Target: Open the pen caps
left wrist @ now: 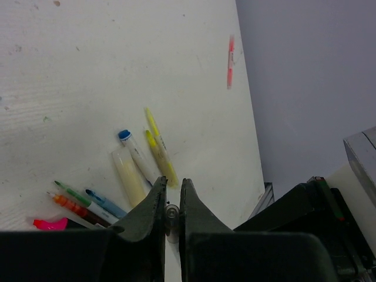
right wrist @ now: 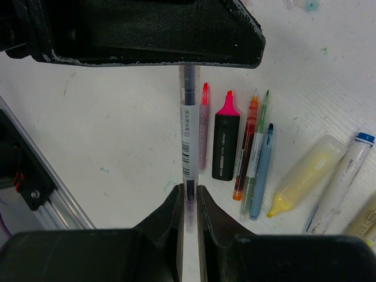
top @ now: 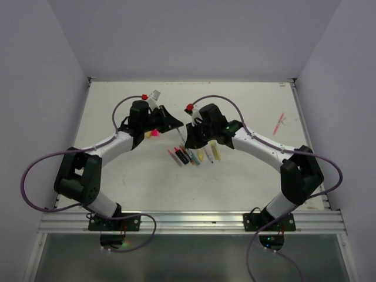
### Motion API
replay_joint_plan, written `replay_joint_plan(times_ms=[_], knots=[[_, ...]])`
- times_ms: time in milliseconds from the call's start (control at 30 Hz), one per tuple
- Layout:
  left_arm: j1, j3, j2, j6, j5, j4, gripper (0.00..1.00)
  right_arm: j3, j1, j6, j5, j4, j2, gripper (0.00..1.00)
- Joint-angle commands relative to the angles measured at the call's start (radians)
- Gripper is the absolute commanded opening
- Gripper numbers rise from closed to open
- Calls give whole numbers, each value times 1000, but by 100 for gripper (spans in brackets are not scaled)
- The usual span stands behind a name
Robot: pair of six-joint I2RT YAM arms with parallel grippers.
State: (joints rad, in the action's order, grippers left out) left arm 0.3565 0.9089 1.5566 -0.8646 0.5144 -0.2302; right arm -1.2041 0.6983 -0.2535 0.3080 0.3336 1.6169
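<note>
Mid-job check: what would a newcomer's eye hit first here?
The left gripper and right gripper meet centre-scene, both shut on one slim clear pen with a barcode label. Beside them lies a row of coloured pens and highlighters; one pink pen lies alone far right.

Both arms bend inward, left end effector (left wrist: 171,189) and right end effector (right wrist: 188,191) facing tip to tip, jaws pinched.

pens (top: 194,155): row on table (top: 247,176), centre | lone pen (top: 278,123): far right
</note>
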Motion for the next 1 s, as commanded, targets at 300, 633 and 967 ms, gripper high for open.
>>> replay_joint_plan(times_ms=[300,633,967], knots=[[-7,-13,-7,13,21,-12,0,-112,12,13,-27,-65,61,21],[-7,-11,-18,-19,35,-24,0,-147,30,-1,-33,-91,106,26],[-7,57,28,5,24,105,0,-152,56,6,-98,-82,136,0]])
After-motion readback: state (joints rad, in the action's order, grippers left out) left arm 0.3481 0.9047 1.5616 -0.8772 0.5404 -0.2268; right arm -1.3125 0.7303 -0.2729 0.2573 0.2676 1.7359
